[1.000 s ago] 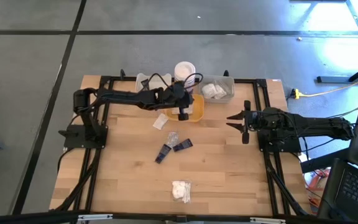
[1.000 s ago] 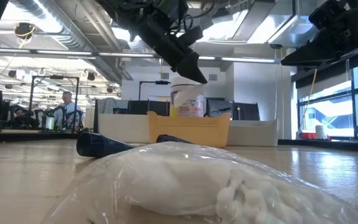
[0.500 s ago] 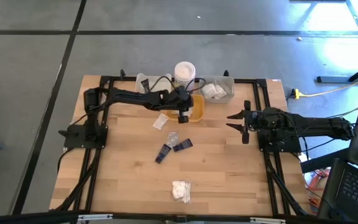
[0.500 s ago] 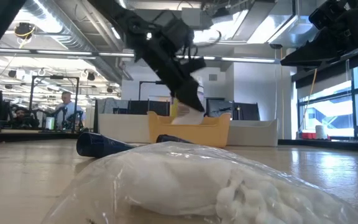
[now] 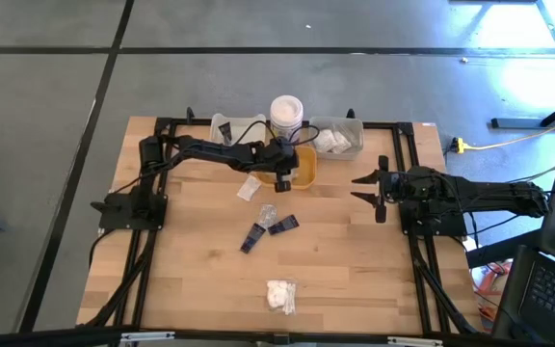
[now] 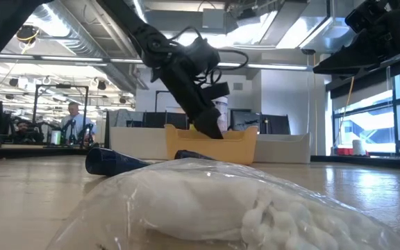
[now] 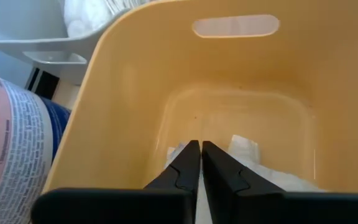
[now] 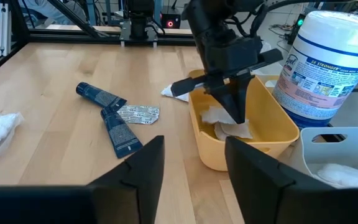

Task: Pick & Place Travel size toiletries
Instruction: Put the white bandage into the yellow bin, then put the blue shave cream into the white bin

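Lying on the table (image 5: 355,270): two dark tubes (image 5: 261,229), two sachets; left end effector (image 5: 284,180) together.

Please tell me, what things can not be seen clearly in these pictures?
- Whether the left gripper holds a sachet: its fingers hide the contact inside the yellow tray.
- How many sachets are there: the left wrist view is cut off by the fingers.
- Low view: the wrapped white piece hides most of the table.
- Jar label: too small.

Low view: clear-wrapped fluffy piece (image 6: 207,208) blurred, cut off at bottom edge; yellow tray (image 6: 211,144) wall hides its contents and the left gripper's (image 6: 210,128) fingertips.
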### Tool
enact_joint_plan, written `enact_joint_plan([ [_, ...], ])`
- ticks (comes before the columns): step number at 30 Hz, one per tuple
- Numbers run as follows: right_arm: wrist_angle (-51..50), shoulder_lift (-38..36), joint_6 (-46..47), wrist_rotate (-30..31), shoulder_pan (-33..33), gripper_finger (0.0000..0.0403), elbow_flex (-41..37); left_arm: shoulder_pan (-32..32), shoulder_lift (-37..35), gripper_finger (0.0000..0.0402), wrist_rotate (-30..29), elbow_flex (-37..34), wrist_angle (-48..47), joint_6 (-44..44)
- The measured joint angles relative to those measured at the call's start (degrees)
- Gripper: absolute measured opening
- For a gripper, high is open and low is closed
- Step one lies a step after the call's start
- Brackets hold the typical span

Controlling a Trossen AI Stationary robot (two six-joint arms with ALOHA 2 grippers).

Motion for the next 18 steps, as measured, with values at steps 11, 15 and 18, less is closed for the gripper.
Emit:
enact_joint_plan([
  [11,0.0,0.0,0.0,0.0,0.0,0.0185,0.0,-0.2,-0.3,0.0124,0.0,2.2,-1.4,0.9],
  [15,0.0,0.0,0.0,0.0,0.0,0.0188,0.0,-0.2,-0.3,0.0145,-0.1,5.1,-6.9,1.8],
  [18,0.0,0.0,0.0,0.0,0.0,0.0187,0.0,-0.3,-0.3,0.015,-0.1,8.0,-12.6,1.2],
])
